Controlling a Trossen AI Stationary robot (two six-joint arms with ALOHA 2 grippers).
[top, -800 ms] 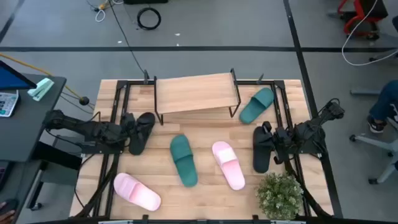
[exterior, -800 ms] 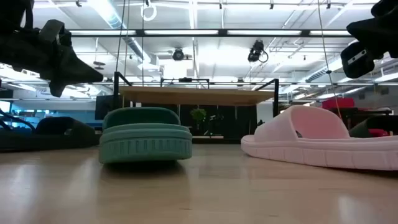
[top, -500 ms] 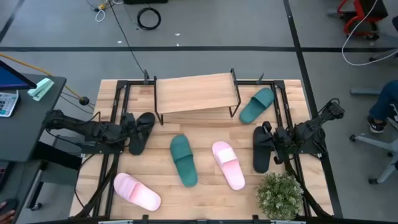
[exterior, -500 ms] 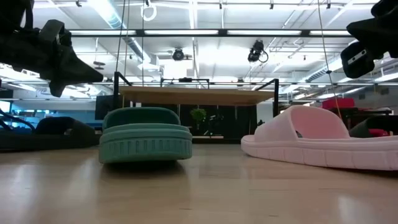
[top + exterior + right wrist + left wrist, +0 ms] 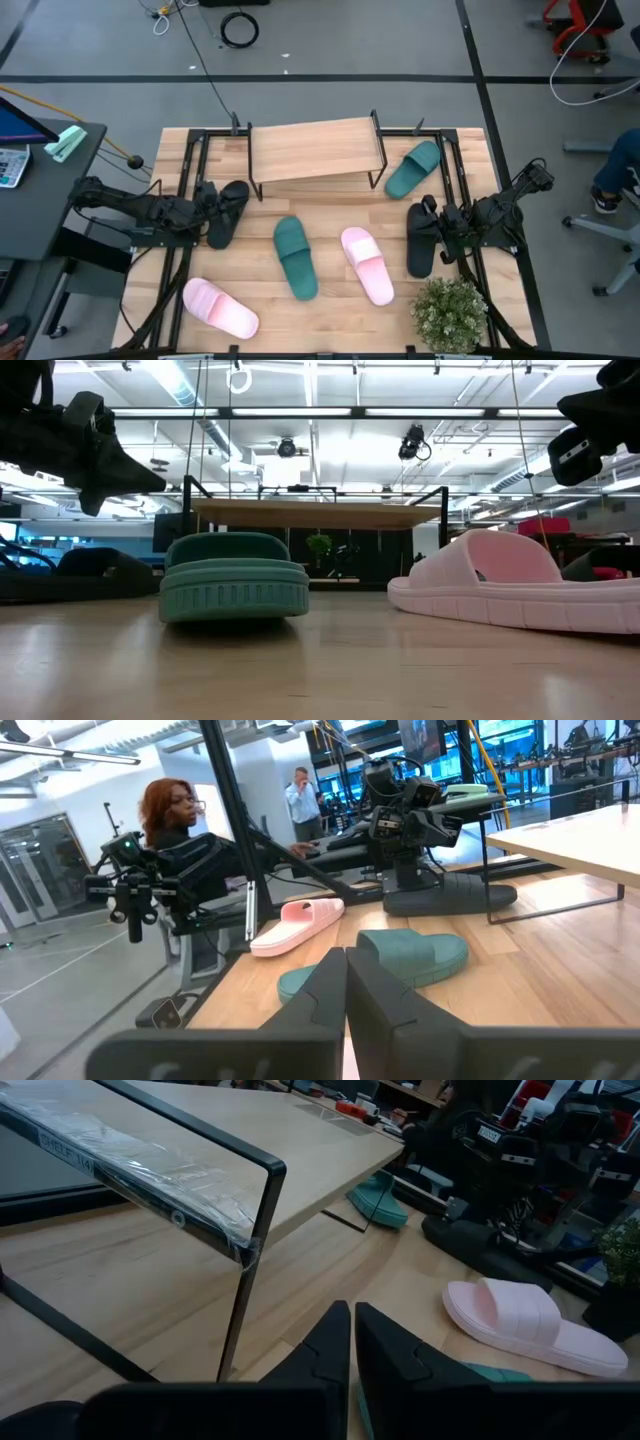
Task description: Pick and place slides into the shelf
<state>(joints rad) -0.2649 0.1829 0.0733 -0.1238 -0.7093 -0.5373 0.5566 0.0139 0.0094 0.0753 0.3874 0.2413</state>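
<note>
At both side edges of the tabletop (image 5: pixel 330 318) the left fingers (image 5: pixel 330 1342) and right fingers (image 5: pixel 330 982) stay pressed together, empty, unmoved, each over a black slide (image 5: pixel 228 212). Shelf (image 5: pixel 314 150) stands at the back edge; teal slide (image 5: pixel 295 257) and pink slide (image 5: pixel 367 265) lie mid-table, clear room around them.

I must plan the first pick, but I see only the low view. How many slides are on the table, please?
Observer: Six. From above, a second pink slide lies near the front left corner.
Operator: Is the shelf empty?
Observer: Yes, the shelf top is bare and nothing shows beneath it.
Operator: Where do the tools wait?
Observer: The left tool is shut, beside a black slide at the left edge. The right tool is shut, beside the other black slide on the right.
</note>
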